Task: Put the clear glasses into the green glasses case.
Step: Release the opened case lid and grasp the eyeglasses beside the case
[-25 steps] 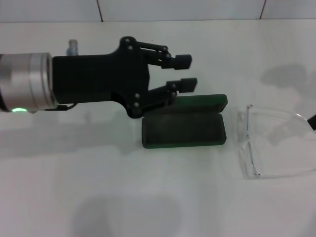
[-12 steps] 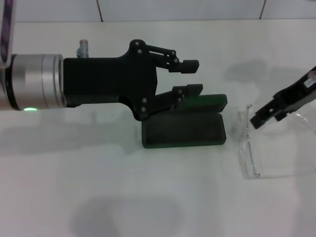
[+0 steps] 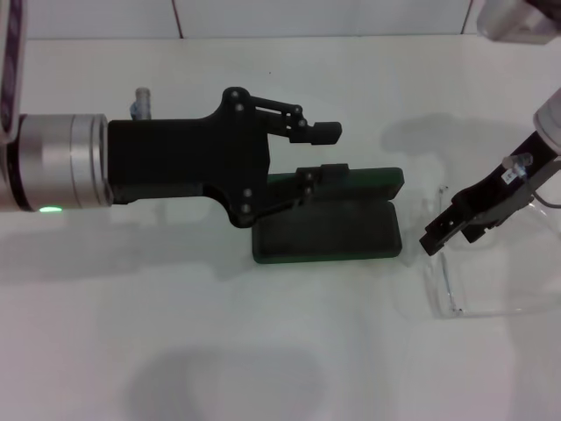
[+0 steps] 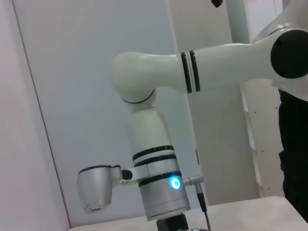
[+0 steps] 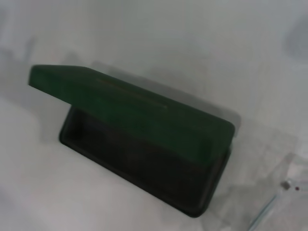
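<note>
The green glasses case [image 3: 326,230] lies open in the middle of the table, its lid [image 3: 368,180] standing up along the far side. My left gripper [image 3: 325,151] hovers over the case's left end, open, its lower finger close to the lid's top edge. The clear glasses [image 3: 441,267] lie just right of the case. My right gripper [image 3: 449,228] hangs over their end nearest the case. From the right wrist, the case [image 5: 144,163] shows its raised lid [image 5: 130,103], and a corner of the glasses [image 5: 269,207] sits beside it.
The white table [image 3: 263,351] runs back to a tiled wall [image 3: 316,17]. The left wrist view shows my white right arm [image 4: 154,144] against a pale wall. A small clear fitting [image 3: 140,96] sticks up behind the left gripper's body.
My right gripper has come in from the right edge and dropped toward the glasses' end near the case. The left gripper has shifted slightly lower, toward the lid.
</note>
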Tool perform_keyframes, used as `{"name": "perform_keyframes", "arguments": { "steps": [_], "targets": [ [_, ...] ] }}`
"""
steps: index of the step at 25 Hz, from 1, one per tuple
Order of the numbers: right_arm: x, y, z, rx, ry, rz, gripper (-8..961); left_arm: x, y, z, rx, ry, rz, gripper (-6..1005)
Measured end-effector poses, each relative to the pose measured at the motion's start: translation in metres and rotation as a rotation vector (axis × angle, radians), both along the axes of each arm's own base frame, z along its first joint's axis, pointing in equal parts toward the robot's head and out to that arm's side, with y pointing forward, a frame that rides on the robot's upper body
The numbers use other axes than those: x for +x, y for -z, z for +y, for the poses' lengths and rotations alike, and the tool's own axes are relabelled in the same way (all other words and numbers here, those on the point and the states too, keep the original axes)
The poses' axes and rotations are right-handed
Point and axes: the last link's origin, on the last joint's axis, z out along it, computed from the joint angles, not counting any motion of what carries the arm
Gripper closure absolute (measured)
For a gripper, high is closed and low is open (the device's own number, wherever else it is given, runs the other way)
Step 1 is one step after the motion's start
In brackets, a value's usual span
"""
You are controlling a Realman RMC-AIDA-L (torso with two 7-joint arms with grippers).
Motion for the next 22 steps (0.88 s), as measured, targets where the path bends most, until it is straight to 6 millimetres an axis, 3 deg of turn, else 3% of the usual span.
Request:
{"name": "perform_keyframes", "arguments": {
  "steps": [19,22],
  "targets": [
    [0.012,0.01,0.001,0.006,0.006,-0.025,302,-0.01,0.006,-0.006,-0.009,-0.034,-0.021,673],
    [0.014,0.01,0.001,0.005,0.008,-0.034,370,-0.011,0.006,-0.006,-0.011,-0.038,-0.022,673]
  ]
}}
